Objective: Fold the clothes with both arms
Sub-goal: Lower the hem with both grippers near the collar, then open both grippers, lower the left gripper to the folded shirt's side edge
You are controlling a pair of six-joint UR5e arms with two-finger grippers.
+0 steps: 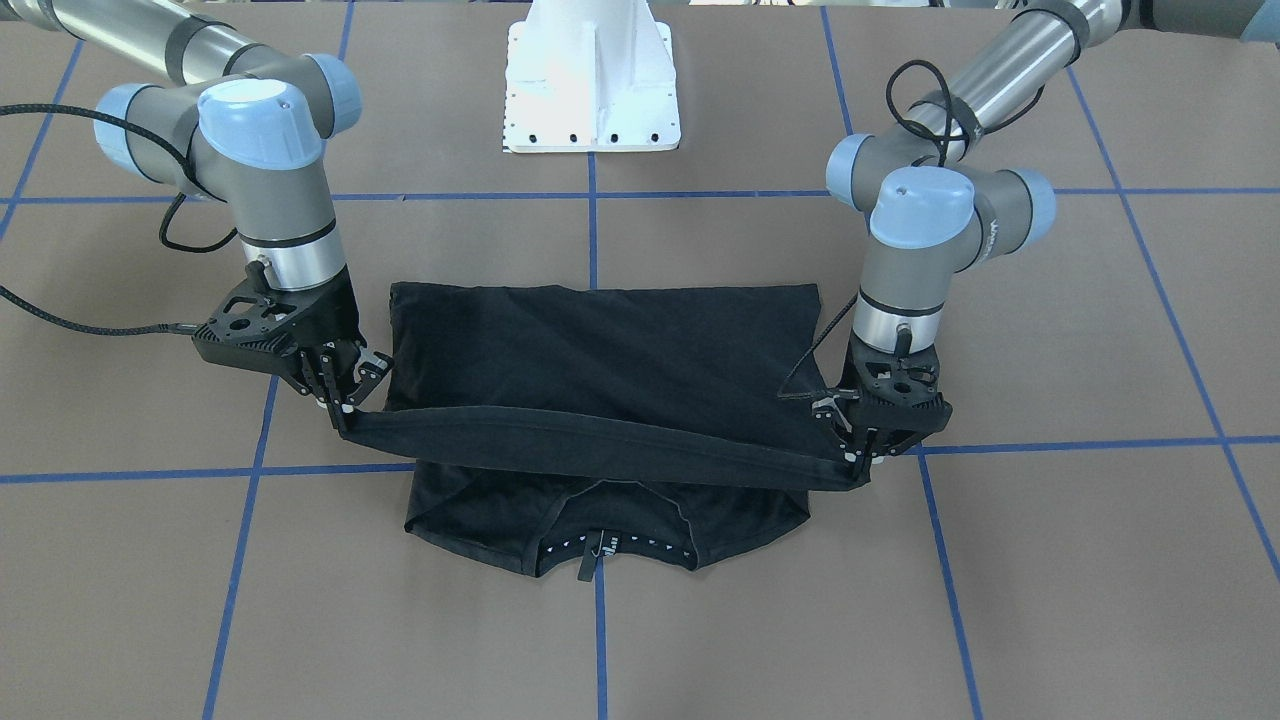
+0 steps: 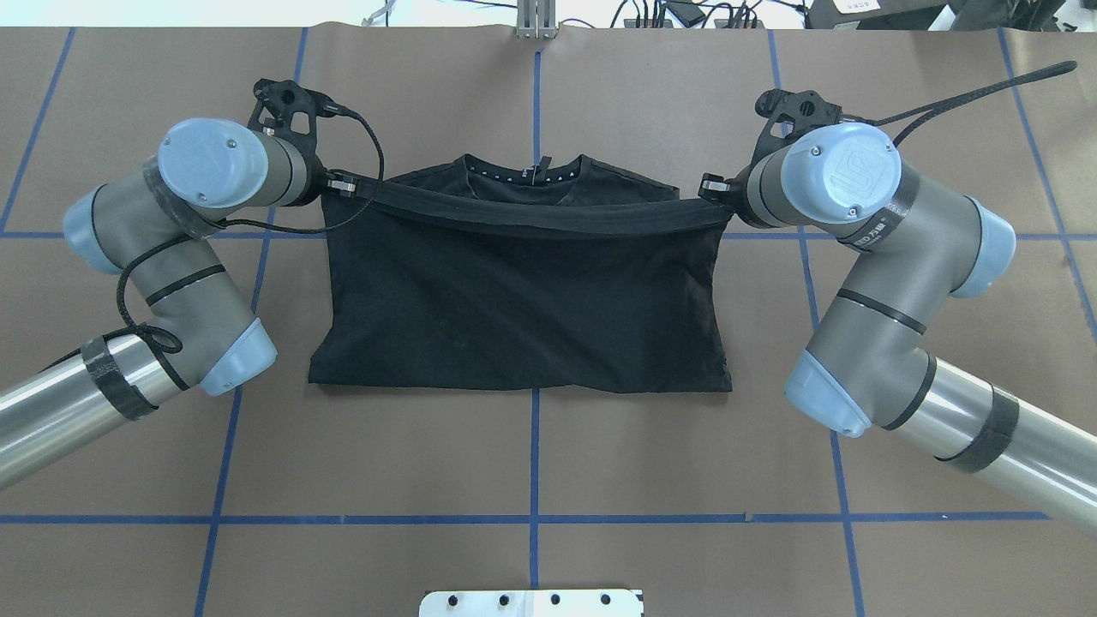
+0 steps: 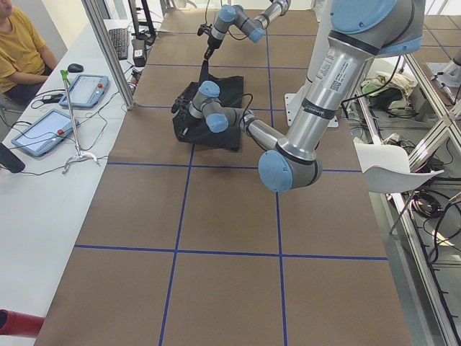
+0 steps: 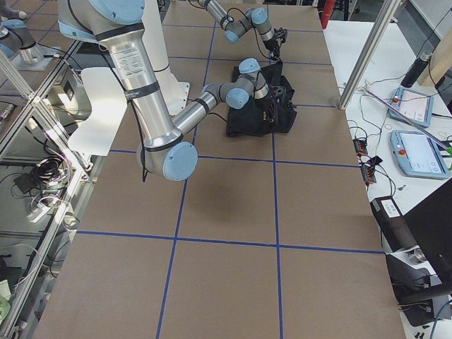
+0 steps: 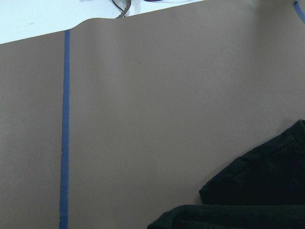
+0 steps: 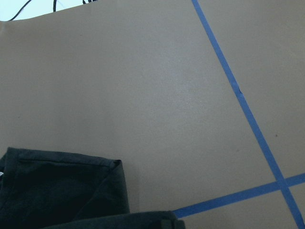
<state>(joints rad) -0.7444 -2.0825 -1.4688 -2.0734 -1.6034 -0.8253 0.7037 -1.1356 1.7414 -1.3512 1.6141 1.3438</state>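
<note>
Black cloth is at the centre of the front-facing view: the T-shirt [image 1: 600,350] lies on the brown counter [image 1: 1050,560]. Its hem [image 1: 600,445] is raised as a sagging band between the right gripper [image 1: 342,408] and the left gripper [image 1: 862,457], each pinching a hem corner, with the collar [image 1: 600,548] just beyond them. Overhead, we see that band strung gripper to gripper. The side views are too small for us to judge any grip. Each wrist view gives only counter, blue tape [image 5: 64,129] and black cloth close by the gripper; no fingers show. We judge the slack middle could land first and crease. One gripper running ahead, or cloth slipping from a pinch, would skew the fold.
</note>
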